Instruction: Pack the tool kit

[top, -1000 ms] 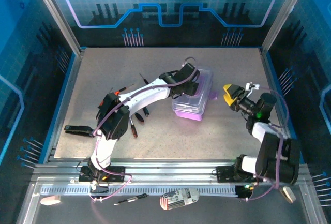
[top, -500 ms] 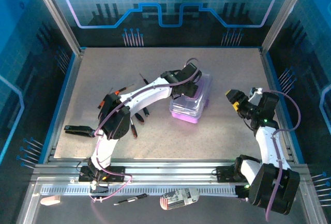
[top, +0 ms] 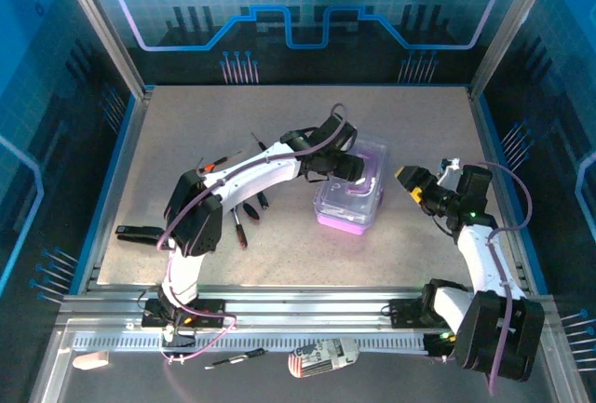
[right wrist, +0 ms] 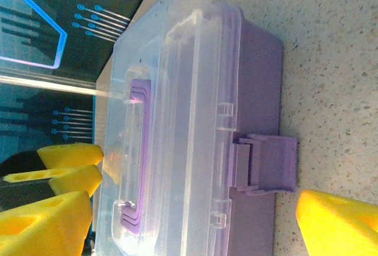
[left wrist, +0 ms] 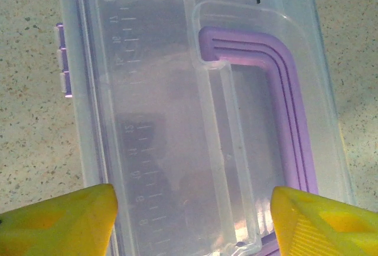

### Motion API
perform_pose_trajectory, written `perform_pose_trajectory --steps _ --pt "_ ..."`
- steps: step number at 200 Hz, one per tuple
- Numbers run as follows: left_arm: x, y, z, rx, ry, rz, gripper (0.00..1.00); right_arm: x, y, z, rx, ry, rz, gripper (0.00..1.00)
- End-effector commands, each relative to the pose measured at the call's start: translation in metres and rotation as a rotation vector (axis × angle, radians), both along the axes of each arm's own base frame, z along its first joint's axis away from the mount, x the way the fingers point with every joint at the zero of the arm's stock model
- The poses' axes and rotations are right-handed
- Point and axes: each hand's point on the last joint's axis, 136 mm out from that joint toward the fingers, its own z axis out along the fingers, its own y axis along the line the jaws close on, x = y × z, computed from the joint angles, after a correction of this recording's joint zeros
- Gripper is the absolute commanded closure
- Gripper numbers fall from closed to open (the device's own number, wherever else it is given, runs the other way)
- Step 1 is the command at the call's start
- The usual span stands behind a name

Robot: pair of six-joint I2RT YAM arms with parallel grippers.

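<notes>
Heads up: your tool kit [top: 351, 195] sits mid-table, lid [left wrist: 153, 120] down, screwdrivers [top: 240, 228] loose to its left, and with your left gripper [left wrist: 192, 206] spread open over the lid and right gripper [right wrist: 192, 217] open by the latch [right wrist: 266, 164], one nudge could slide that light box away.

The left arm [top: 251, 172] hides part of the tool kit [top: 352, 203] and some screwdrivers [top: 240, 228].

Left claw [top: 346, 167] over tool kit [top: 355, 204]

Left end effector [left wrist: 192, 217] and right end effector [right wrist: 195, 206] both spread wide.
</notes>
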Motion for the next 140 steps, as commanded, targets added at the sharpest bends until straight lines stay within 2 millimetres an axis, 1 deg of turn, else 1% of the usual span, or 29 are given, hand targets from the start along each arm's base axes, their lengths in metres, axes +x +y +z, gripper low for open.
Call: perform_pose_trajectory --steps 1,28,41,44,64,93,104,118,140 --pt "-0.016 0.017 -0.019 0.123 0.092 0.002 0.24 -0.001 0.007 0.01 -0.015 -0.023 0.049 0.09" --pt "-0.008 0.027 -0.01 0.221 0.029 0.0 0.14 -0.002 0.005 0.01 -0.033 -0.024 0.046 0.09" --pt "-0.005 0.032 -0.009 0.262 0.011 0.007 0.02 -0.002 0.006 0.01 -0.034 -0.025 0.047 0.08" --pt "-0.004 0.033 -0.009 0.266 0.009 0.007 0.01 -0.003 0.006 0.01 -0.032 -0.023 0.051 0.08" --pt "-0.005 0.028 -0.019 0.268 0.034 -0.007 0.01 -0.003 0.008 0.009 -0.031 -0.023 0.058 0.08" --pt "-0.012 0.005 -0.035 0.175 0.113 -0.055 0.01 -0.004 0.011 0.008 -0.029 -0.022 0.068 0.08" --pt "-0.014 0.0 -0.039 0.155 0.132 -0.059 0.01 -0.005 0.011 0.008 -0.029 -0.02 0.069 0.08" --pt "-0.015 -0.004 -0.041 0.137 0.138 -0.066 0.01 -0.007 0.012 0.008 -0.032 -0.019 0.072 0.08" --pt "-0.011 -0.001 -0.045 0.135 0.158 -0.05 0.01 -0.008 0.013 0.006 -0.036 -0.017 0.071 0.07"
